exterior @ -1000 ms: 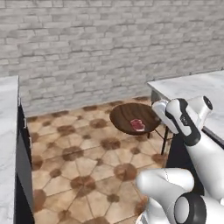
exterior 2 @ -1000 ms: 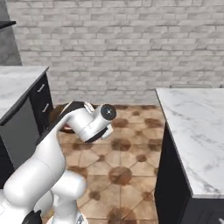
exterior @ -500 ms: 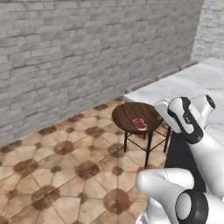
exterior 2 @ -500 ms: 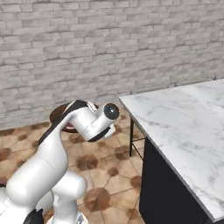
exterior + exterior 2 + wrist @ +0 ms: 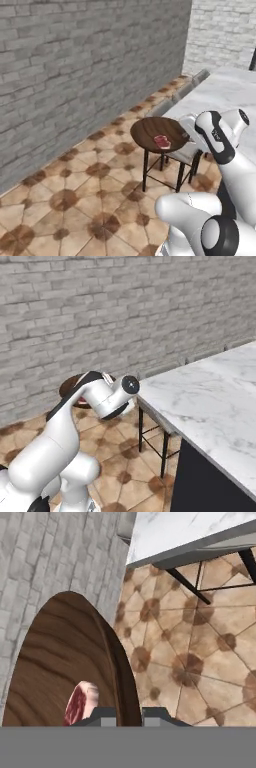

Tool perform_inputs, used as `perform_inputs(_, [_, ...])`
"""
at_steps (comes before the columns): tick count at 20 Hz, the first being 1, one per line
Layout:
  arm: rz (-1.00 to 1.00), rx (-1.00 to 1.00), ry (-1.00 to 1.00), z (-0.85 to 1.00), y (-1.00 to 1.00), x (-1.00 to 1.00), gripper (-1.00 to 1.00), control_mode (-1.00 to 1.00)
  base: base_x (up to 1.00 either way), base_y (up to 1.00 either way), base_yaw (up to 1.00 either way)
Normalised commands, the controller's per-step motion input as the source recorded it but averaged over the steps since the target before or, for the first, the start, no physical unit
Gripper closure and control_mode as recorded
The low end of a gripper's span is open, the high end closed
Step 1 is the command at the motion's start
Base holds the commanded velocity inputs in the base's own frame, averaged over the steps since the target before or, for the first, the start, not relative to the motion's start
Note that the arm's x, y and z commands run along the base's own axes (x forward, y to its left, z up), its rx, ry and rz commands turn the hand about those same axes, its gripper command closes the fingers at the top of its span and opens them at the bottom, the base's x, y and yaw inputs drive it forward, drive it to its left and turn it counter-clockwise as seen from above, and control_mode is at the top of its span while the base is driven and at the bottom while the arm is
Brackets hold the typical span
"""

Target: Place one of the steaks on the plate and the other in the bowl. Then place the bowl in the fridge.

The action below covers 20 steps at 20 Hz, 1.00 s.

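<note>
Fingers (image 5: 129, 713) pinched shut on the near rim of the wooden bowl (image 5: 65, 667) carry it level through the kitchen, one steak (image 5: 80, 702) lying inside just behind the grip. From the left base camera the bowl (image 5: 159, 132) hangs in front of the wrist, above a dark-legged stool (image 5: 172, 162) tucked against the marble bench (image 5: 220, 97), its steak (image 5: 162, 141) sitting toward the arm's side.

Over the past second the whole backdrop has swung: a dark cabinet at the left edge has dropped out of frame and the grey brick wall (image 5: 85, 60) now runs long and close on the left, with the bench drawn in on the right. That reads as the base turning while the bowl rides unchanged in the grip, which suggests the loading steps are done and the run to the fridge is under way; no fridge is visible ahead.

Open tiled floor (image 5: 75, 200) lies between wall and bench, a fair corridor. The bowl's far rim and the bench's corner (image 5: 142, 398) look like the edges to mind in any further turn.
</note>
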Motion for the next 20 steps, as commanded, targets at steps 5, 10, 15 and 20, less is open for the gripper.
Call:
perform_inputs(5, [0.0,0.0,0.0,0.0,0.0,0.0,1.0,1.0,0.44,1.0,-0.36])
perform_inputs(10, [0.0,0.0,0.0,0.0,0.0,0.0,1.0,1.0,0.54,1.0,-0.39])
perform_inputs(15, [0.0,0.0,0.0,0.0,0.0,0.0,1.0,1.0,0.56,1.0,-0.39])
perform_inputs(20, [0.0,0.0,0.0,0.0,0.0,0.0,1.0,1.0,0.55,1.0,-0.39])
